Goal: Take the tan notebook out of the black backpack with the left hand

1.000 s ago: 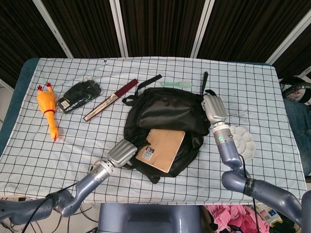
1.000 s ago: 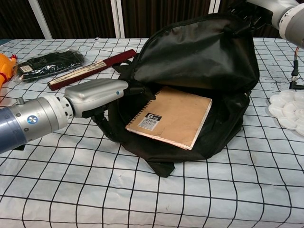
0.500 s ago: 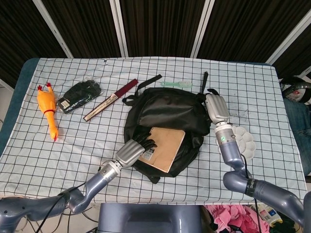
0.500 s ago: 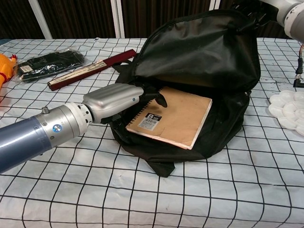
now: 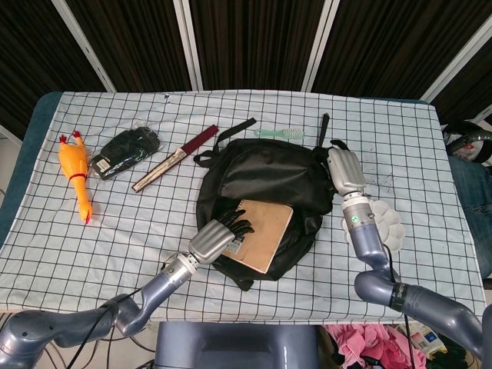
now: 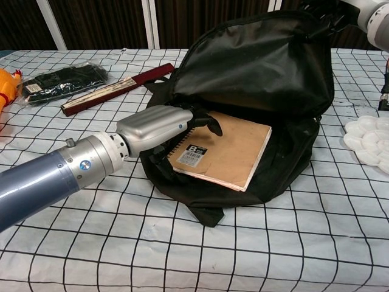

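The left hand point(image 6: 159, 125) is at the mouth of the black backpack point(image 6: 255, 67), and its dark fingers point(image 6: 205, 121) lie spread a little over the near corner of the tan notebook point(image 6: 226, 149), the corner by the wire spine. They seem to rest on the cover or hang just above it; I cannot tell which, and nothing is pinched yet. Seen from the head camera, the left hand point(image 5: 216, 237) reaches in from the side of the notebook point(image 5: 260, 232) nearest the robot's left. From the fingers, most of the notebook runs away to the right and a bit toward the robot, and its long side runs front to back. It lies flat in the open bag, tipped slightly, with its barcode sticker beside the fingers, on the side nearer the robot. Further right, the right hand point(image 5: 344, 173) is at the far side of the backpack point(image 5: 265, 173) and looks to be holding the top flap up, though the fingers are hard to see. The left hand is much nearer the notebook. I think the next move is to close the fingers on that spine edge and slide the notebook out toward the left.
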Controlling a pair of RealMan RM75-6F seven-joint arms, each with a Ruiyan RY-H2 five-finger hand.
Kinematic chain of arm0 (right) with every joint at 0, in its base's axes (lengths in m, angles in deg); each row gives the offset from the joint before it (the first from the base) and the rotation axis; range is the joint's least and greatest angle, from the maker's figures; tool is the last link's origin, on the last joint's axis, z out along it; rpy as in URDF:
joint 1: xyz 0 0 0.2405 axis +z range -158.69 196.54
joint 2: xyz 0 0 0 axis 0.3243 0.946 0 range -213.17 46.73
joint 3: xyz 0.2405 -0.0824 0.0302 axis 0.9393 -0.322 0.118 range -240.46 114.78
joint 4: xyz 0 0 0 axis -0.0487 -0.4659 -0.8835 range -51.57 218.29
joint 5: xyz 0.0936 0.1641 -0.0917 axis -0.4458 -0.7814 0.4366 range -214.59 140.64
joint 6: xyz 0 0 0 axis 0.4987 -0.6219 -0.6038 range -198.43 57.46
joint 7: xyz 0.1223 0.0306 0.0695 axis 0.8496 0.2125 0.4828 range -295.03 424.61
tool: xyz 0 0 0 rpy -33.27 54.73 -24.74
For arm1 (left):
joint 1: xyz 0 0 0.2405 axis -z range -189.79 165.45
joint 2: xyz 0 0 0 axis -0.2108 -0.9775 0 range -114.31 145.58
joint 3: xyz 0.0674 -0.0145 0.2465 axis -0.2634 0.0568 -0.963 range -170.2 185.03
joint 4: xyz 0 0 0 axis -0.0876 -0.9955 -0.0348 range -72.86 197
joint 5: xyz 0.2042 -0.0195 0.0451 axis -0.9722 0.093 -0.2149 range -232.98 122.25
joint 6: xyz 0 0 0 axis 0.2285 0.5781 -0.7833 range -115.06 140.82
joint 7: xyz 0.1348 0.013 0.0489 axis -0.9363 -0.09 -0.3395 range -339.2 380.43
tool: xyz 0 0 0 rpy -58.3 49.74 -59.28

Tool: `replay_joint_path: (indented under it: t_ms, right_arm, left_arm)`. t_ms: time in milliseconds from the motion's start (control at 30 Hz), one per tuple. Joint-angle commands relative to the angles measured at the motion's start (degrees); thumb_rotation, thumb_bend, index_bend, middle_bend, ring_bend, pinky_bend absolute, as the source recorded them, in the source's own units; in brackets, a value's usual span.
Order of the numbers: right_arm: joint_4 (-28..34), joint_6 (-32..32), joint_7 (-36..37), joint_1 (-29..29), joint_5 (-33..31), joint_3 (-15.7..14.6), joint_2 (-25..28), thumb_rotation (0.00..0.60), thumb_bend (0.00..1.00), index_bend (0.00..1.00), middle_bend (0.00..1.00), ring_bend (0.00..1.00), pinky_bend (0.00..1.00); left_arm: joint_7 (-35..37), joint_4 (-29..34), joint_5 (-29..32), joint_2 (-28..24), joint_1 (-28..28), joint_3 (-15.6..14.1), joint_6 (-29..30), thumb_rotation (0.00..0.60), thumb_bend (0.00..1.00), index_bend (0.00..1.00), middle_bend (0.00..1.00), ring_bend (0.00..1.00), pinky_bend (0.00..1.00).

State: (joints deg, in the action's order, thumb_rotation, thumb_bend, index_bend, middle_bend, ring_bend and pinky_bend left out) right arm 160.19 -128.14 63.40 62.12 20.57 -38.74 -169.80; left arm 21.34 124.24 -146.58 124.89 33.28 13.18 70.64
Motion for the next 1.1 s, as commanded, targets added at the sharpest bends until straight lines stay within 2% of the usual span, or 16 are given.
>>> replay_joint_path:
  t_ms: [33,167,400,833,1100]
  right_arm:
    - [0.0,0.0,0.0,0.0,-0.1,0.0,0.0,0.6,0.47,0.67,0.59,0.43,0.15]
    - [0.1,-0.2,-0.1,0.0,-0.1,-0.2,0.2,0.6,0.47,0.67,0.59,0.43,0.15]
    - [0.1,-0.2,0.1,0.1,-0.4,-0.2,0.3,0.6,0.47,0.67,0.59,0.43,0.15]
    - [-0.2,-0.5,0.3,0.0,-0.6,-0.3,0.7,0.6,0.47,0.67,0.59,0.43,0.15]
    - [0.2,-0.6,0.3,-0.2,-0.6,-0.5,1.1,0.6,0.47,0.67,0.59,0.43,0.15]
  left_arm:
    - [0.4,-0.8,0.2,0.5,0.4,0.0,-0.1,0.6,0.11,0.25,0.21,0.02,0.03]
    - [1.4,-1.9,0.2,1.1,0.8,0.1,0.5,0.6,0.16,0.26,0.23,0.03,0.04]
    - [2.2,-4.0,-0.1,2.1,1.7,-0.2,0.8,0.6,0.16,0.26,0.23,0.03,0.04]
    - [4.6,-7.7,-0.1,4.0,2.6,-0.1,2.2,0.6,0.28,0.32,0.29,0.07,0.08]
    - [4.9,-7.7,-0.3,3.4,3.3,0.2,3.1,0.6,0.32,0.32,0.29,0.08,0.08]
